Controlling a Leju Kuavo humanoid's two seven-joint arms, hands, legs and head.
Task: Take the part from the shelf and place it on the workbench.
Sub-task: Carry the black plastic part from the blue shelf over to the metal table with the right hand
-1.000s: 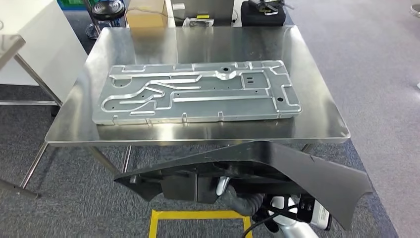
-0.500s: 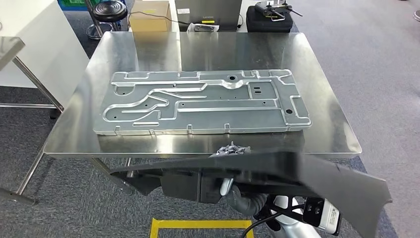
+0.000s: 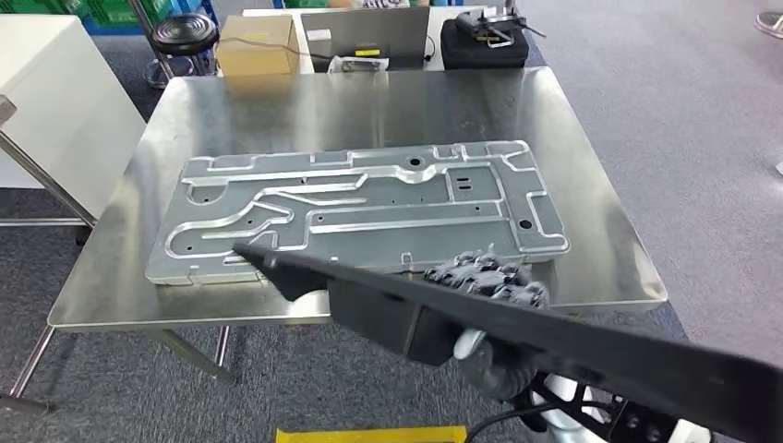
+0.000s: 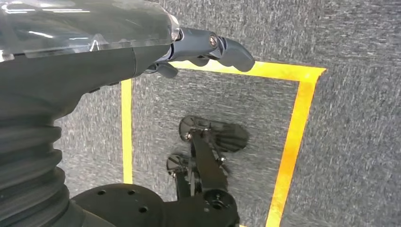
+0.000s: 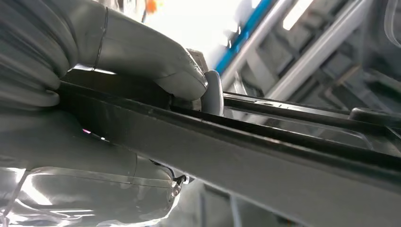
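Over the near edge of the steel surface (image 3: 572, 185), the right hand (image 3: 487, 277) grips a long black part (image 3: 591, 346), dark fingers (image 3: 475, 273) curled over its upper edge and thumb (image 5: 156, 61) pressed to its face. The part slants in the air, not resting on the surface, its far tip above a machined aluminium plate (image 3: 360, 208). The left hand (image 4: 208, 47) hangs above the floor, fingers extended, holding nothing.

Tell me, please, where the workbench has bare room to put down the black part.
The workbench is bare along its far strip, between the silver plate and the far edge, and in narrower margins at both ends. The middle is crowded by that plate. The right robot hand holds the black part over the near edge.
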